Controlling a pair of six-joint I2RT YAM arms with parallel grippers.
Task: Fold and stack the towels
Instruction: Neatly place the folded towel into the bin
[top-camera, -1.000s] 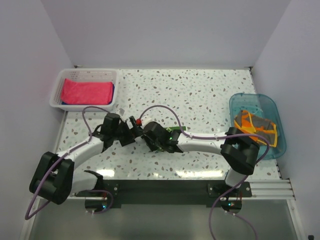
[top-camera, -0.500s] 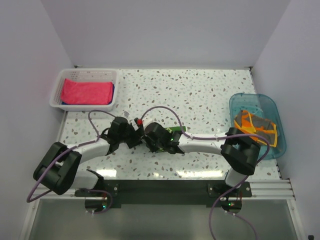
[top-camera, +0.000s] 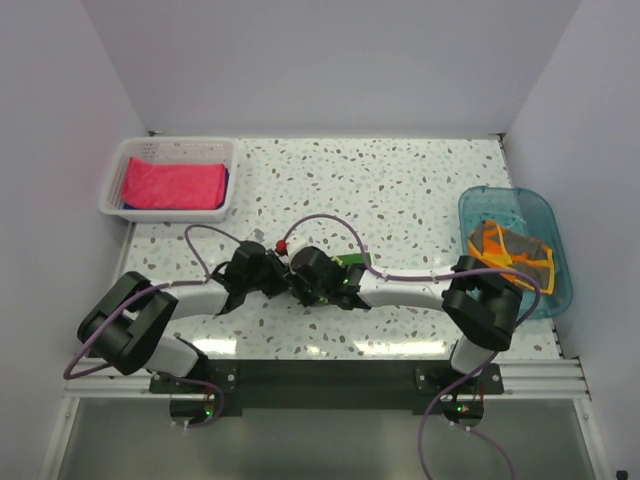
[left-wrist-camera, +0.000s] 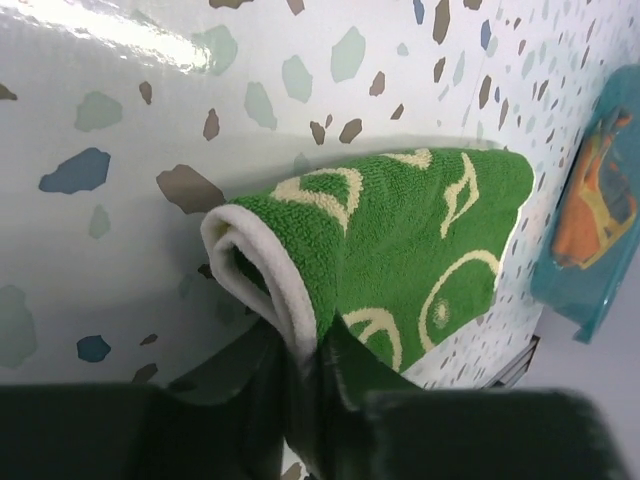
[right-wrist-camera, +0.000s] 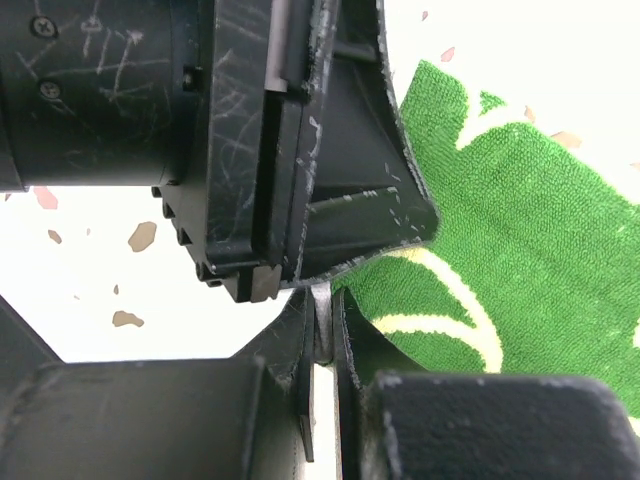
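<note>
The green towel (left-wrist-camera: 400, 250) with yellow pattern and a white underside lies folded on the table. Both grippers pinch it at the same edge. My left gripper (left-wrist-camera: 305, 370) is shut on its rolled white edge. My right gripper (right-wrist-camera: 325, 340) is shut on a thin fold of the green towel (right-wrist-camera: 510, 250), right beside the left gripper's black body (right-wrist-camera: 250, 150). From above, the left gripper (top-camera: 279, 279) and right gripper (top-camera: 299, 284) meet at mid-table and hide most of the green towel (top-camera: 353, 262). A pink towel (top-camera: 172, 185) lies over a blue towel (top-camera: 228, 182). A grey and orange towel (top-camera: 510, 250) is bunched.
The white slotted basket (top-camera: 118, 170) with the pink and blue towels stands at the back left. The clear blue tub (top-camera: 485, 205) with the grey and orange towel sits at the right edge. Purple cables loop over both arms.
My left arm has swung right to meet the right gripper, and its jaws have gone from wide open to shut on the green towel's edge. The right arm has stayed put.
</note>
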